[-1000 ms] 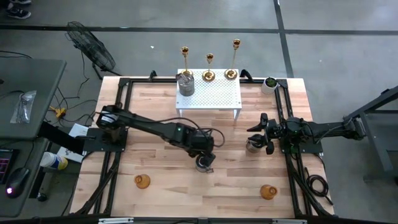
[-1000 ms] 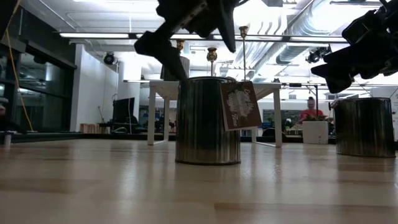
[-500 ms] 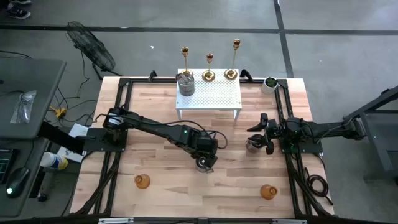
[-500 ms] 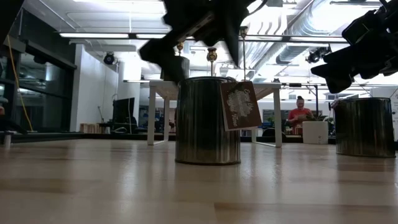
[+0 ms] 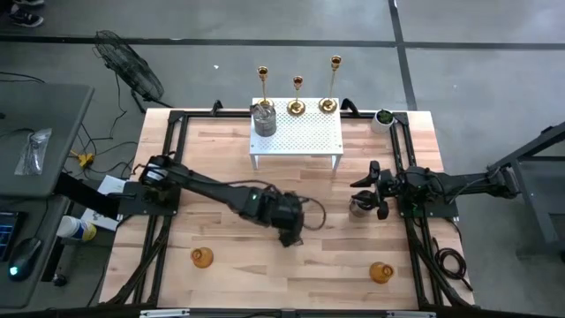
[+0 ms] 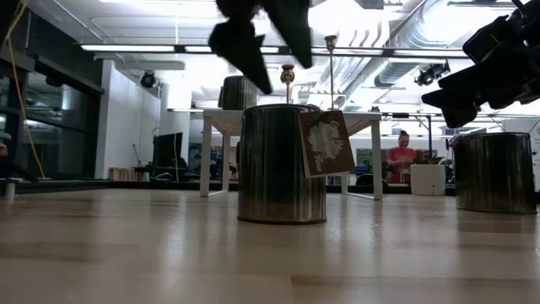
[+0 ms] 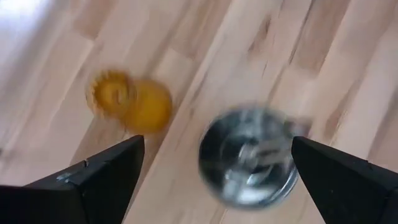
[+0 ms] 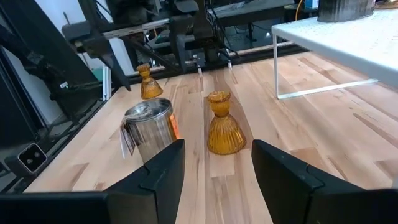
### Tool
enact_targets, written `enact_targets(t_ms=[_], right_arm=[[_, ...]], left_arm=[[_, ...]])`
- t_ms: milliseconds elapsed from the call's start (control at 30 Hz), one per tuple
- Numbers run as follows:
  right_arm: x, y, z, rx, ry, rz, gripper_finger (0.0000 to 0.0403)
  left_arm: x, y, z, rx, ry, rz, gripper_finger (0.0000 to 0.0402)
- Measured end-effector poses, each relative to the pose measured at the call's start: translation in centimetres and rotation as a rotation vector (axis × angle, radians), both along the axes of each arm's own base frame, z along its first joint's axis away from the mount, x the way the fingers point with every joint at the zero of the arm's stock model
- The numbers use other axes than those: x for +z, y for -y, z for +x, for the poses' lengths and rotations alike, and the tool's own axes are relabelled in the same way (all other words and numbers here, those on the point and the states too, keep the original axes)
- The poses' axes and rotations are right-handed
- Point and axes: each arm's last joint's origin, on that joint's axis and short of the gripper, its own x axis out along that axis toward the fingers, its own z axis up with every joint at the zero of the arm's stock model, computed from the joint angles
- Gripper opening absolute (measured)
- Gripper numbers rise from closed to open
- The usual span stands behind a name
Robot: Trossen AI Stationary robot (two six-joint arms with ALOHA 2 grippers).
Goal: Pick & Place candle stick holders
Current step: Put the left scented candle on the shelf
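A silver jar with a brown tag stands on its base mid-table. My left gripper hangs open above it, hiding it in the high view. The left wrist view looks down on the jar and on an amber holder beside it. My right gripper is open, level, just above a second silver jar. The tagged jar and the amber holder show ahead of it. Two more amber holders stand near the front edge.
A white perforated stand at the back carries a third silver jar. Three gold sticks stand along its far edge. A small plant in a white pot stands at the back right. Black frame rails run along both sides.
My left gripper has turned about above the tagged jar, so its fingers now point more steeply down. It has stayed open, and the arm has otherwise barely moved. The jar has not moved.
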Motion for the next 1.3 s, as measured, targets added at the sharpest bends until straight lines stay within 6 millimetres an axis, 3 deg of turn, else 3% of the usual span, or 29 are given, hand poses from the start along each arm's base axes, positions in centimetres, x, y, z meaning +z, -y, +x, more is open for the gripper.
enact_targets(t_ms=[67, 200, 433, 667, 900, 1300], right_arm=[[0.0, 0.0, 0.0, 0.0, -0.003, 0.0, 0.0179], [-0.1, 0.0, 0.1, -0.001, -0.011, -0.001, 0.0179], [-0.3, 0.0, 0.2, -0.001, -0.032, -0.001, 0.0179], [-0.5, 0.0, 0.3, 0.0, -0.053, -0.002, 0.0179], [-0.6, 0.0, 0.3, -0.001, -0.065, -0.003, 0.0179], [-0.6, 0.0, 0.3, -0.001, -0.064, -0.003, 0.0179]], left_arm=[[-0.4, 0.0, -1.7, 0.042, -0.054, 0.0, 0.04], [-0.3, 0.5, -4.6, 0.126, 0.015, -0.006, 0.04], [-0.6, 4.8, -6.2, 0.085, 0.253, 0.084, 0.04], [-4.3, 7.5, -7.5, 0.059, 0.42, 0.112, 0.04], [-8.1, 7.1, -8.4, 0.162, 0.554, 0.011, 0.04], [-10.9, 6.5, -9.7, 0.099, 0.589, 0.203, 0.04]])
